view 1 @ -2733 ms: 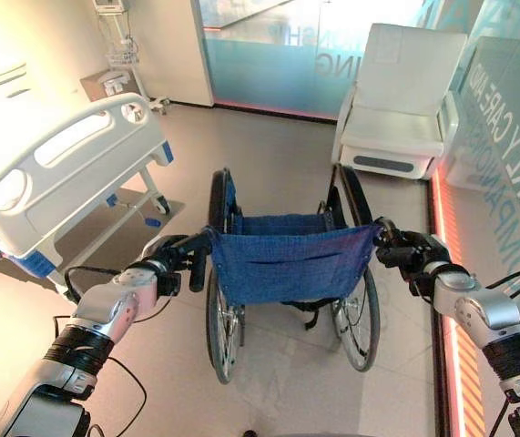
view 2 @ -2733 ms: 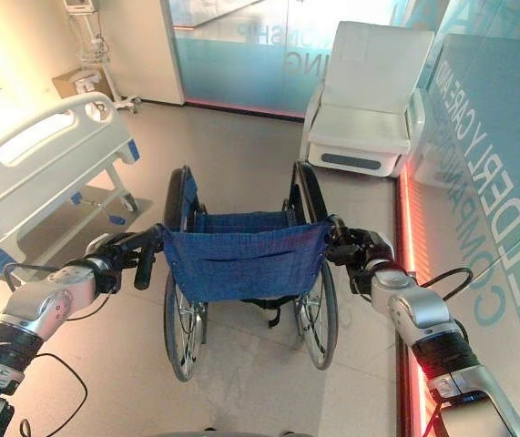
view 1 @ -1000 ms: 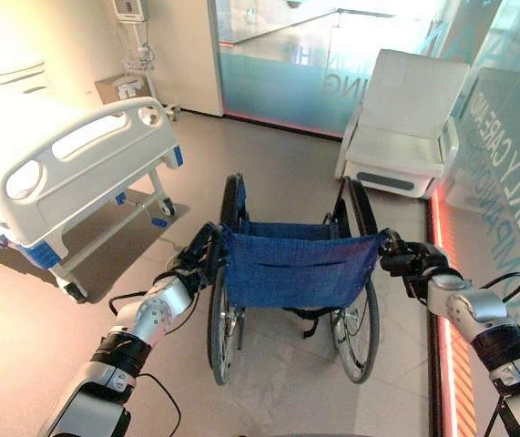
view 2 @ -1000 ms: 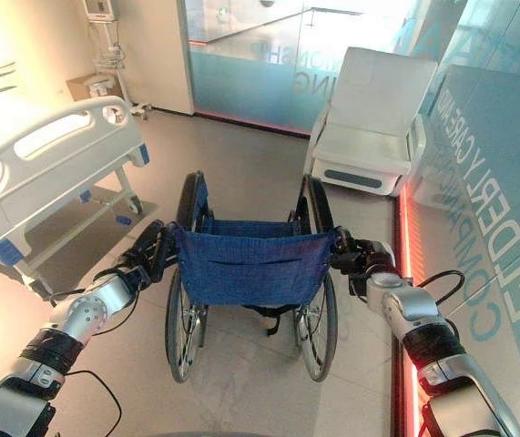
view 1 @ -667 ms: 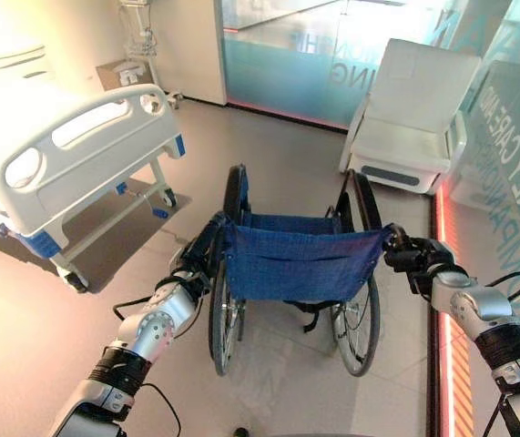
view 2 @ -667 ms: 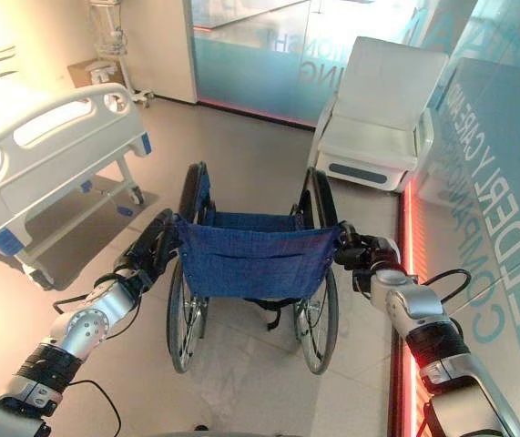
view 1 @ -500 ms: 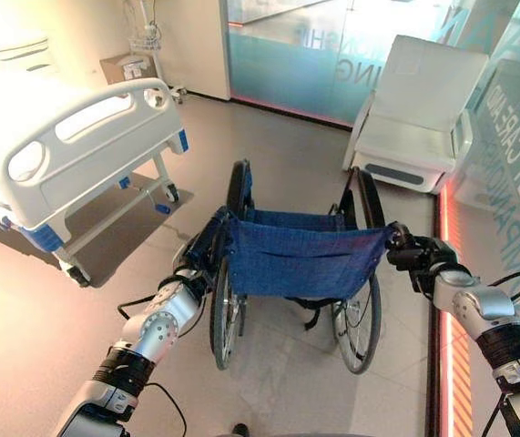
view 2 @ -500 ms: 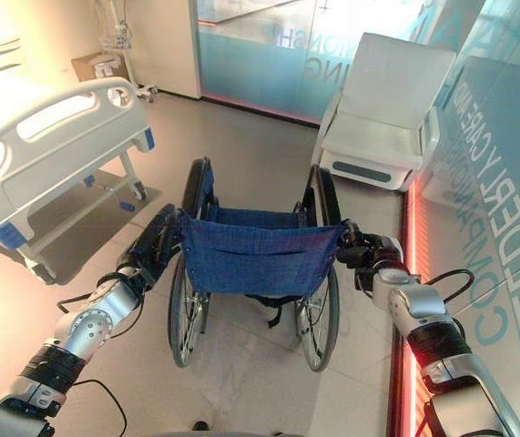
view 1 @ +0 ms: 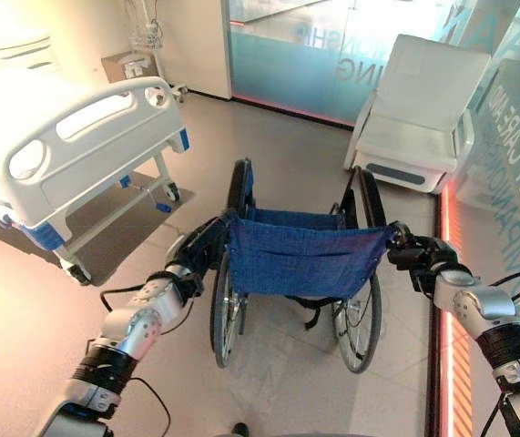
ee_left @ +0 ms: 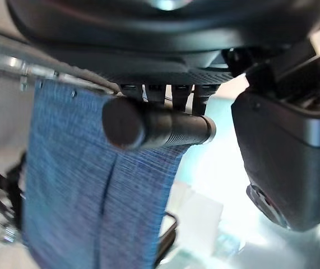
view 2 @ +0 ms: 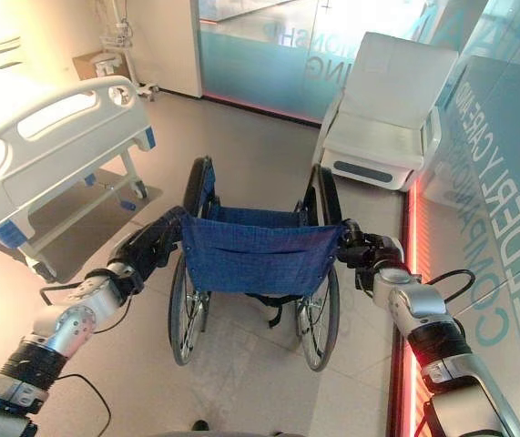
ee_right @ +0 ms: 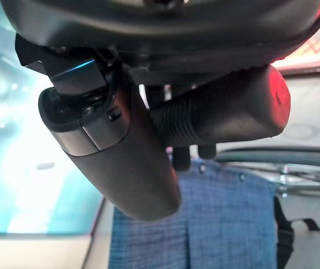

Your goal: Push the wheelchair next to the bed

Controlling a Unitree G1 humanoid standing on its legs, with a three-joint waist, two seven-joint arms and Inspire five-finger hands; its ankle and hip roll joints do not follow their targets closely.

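Beige tiled floor [view 1: 287,382], blue wheelchair [view 1: 298,264] right of bed [view 1: 68,155], right robot hand [view 1: 198,255] [view 1: 414,258] clenching its handle, left hand open

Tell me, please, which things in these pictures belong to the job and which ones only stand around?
Part of the job:
wheelchair
bed
left hand, open at the left handle
right hand, shut on the right handle

Only standing around:
white armchair
cardboard box by the far wall
glass wall
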